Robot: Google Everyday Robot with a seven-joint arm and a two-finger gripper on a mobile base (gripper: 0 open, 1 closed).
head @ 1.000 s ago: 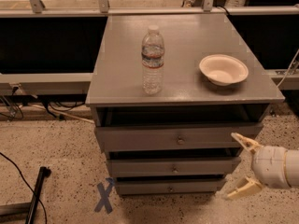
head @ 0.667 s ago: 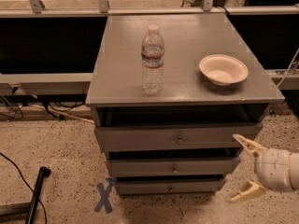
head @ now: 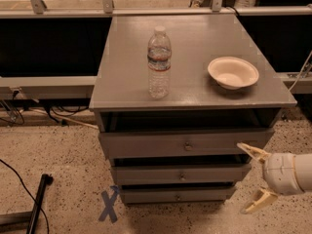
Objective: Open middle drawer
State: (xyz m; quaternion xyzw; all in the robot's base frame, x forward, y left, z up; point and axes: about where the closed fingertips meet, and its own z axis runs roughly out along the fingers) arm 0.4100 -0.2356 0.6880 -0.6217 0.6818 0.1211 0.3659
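A gray cabinet has three stacked drawers. The middle drawer (head: 178, 174) has a flat gray front with a small round metal knob (head: 182, 177) at its centre. It sits between the taller top drawer (head: 185, 143) and the lowest drawer (head: 176, 195). My gripper (head: 253, 178) is at the lower right, off the cabinet's right front corner, at about the middle drawer's height. Its two cream fingers (head: 252, 152) are spread wide apart and hold nothing. It is well to the right of the knob and not touching the drawer.
A clear water bottle (head: 159, 64) and a white bowl (head: 232, 72) stand on the cabinet top (head: 190, 38). A blue X mark (head: 109, 205) is on the speckled floor at the lower left. A black rod (head: 38, 202) and cables lie at the far left.
My gripper's fingers are still spread wide apart. The gripper stays at the cabinet's right front corner. The drawers have not moved.
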